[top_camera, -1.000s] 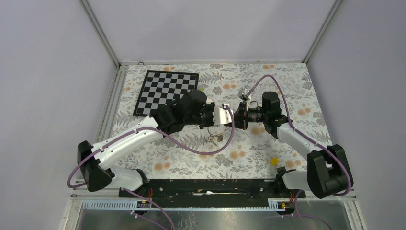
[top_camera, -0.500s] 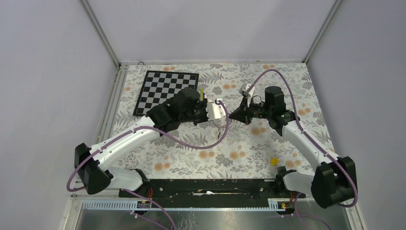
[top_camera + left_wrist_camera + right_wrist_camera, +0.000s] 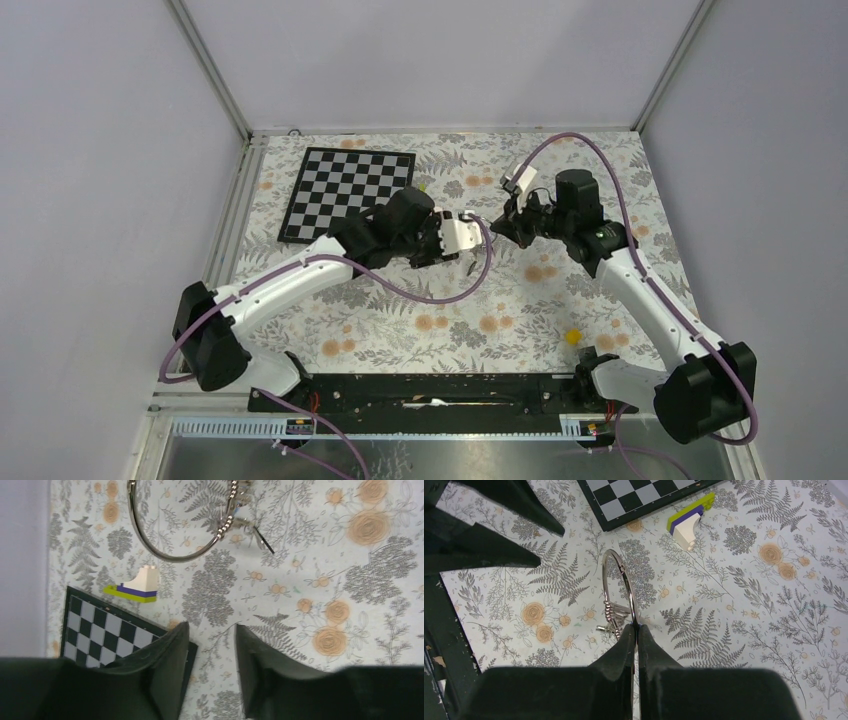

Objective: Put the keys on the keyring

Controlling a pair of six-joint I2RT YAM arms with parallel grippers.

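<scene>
Right wrist: keyring [image 3: 630, 597] in the closed right gripper [image 3: 635, 629] (left gripper [image 3: 210, 626] parted, empty)

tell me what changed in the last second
The left hand opened and let go of the ring. The right hand keeps it pinched and has carried it a little away from the left hand. The chessboard and yellow block stayed put.
</scene>
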